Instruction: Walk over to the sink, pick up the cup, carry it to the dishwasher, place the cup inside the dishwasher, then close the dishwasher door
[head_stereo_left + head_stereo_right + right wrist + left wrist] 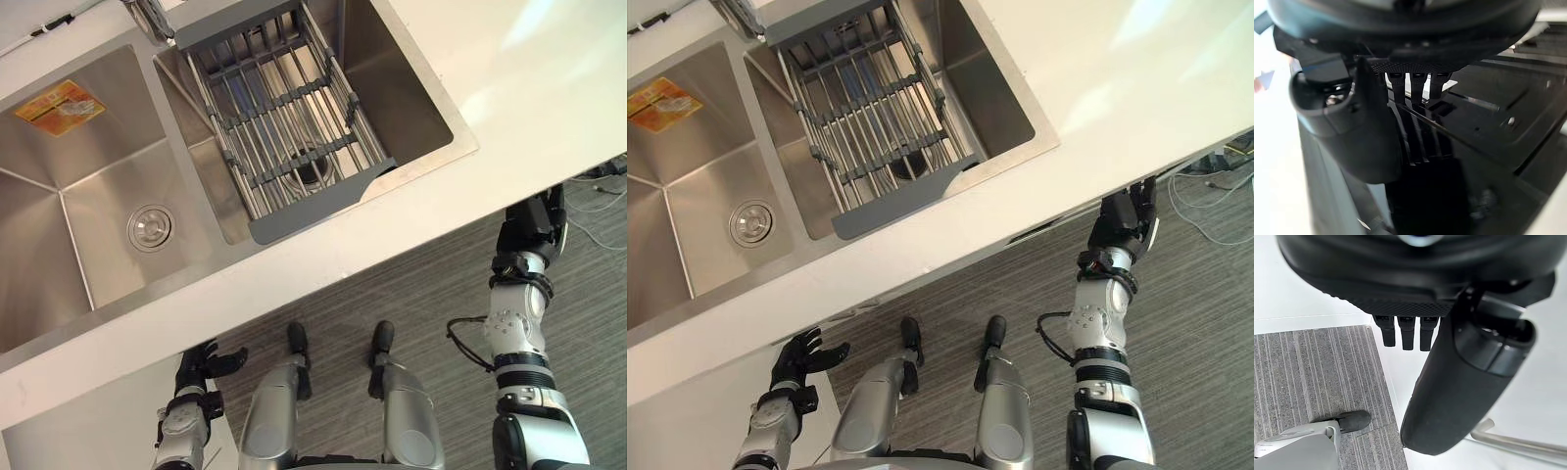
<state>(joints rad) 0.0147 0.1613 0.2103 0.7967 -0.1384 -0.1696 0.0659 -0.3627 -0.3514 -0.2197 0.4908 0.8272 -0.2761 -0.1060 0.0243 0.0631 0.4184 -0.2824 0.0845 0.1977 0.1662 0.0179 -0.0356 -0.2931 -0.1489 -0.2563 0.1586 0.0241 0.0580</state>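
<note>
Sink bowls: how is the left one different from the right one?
The left bowl is open on top; the right bowl has a grey rack across it. The left bowl bears an orange sticker; the right bowl shows none. Both are shiny steel.

You have a brushed stainless-steel sink (98, 196) with a shinier metal drain strainer (149, 227). The drying rack (284, 127) pairs bare steel rods with matt grey plastic ends. The countertop (529, 78) is smooth, faintly glossy white; the carpet (411, 294) ribbed grey.
</note>
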